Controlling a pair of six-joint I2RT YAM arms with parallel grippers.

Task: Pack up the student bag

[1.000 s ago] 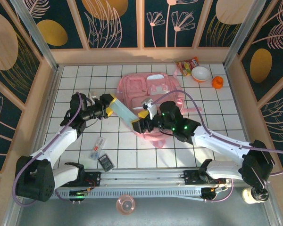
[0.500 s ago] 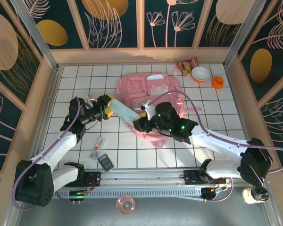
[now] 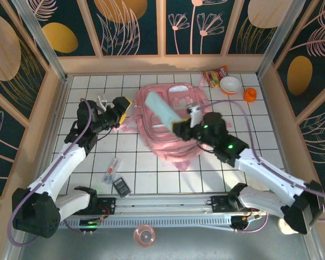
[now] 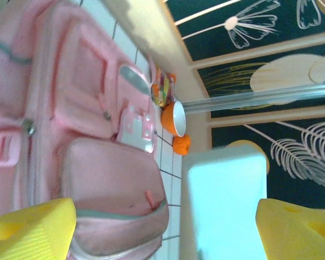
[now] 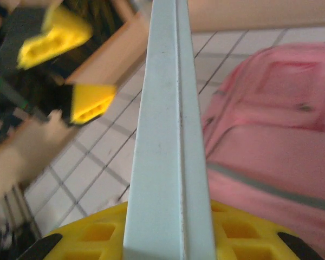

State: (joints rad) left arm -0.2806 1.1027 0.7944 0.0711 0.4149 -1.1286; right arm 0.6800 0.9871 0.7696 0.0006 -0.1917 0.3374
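– Where do we find the student bag [image 3: 154, 142]?
– We see it lying flat on the white tiled table [image 3: 86, 86], about mid-table towards the back, front side up.
– How does it look to us?
– Big, soft and pink, with lighter front pockets [image 4: 114, 184], translucent panels, and a strap trailing from its near end.

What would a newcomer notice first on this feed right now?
The big pink student bag, lying flat mid-table on the white tiles, draws the eye first. Over it, the right pincer clamps one end of a long pale blue box, the rest slanting out above the bag. The left pincer is open beside the bag's left edge, its yellow fingers apart.
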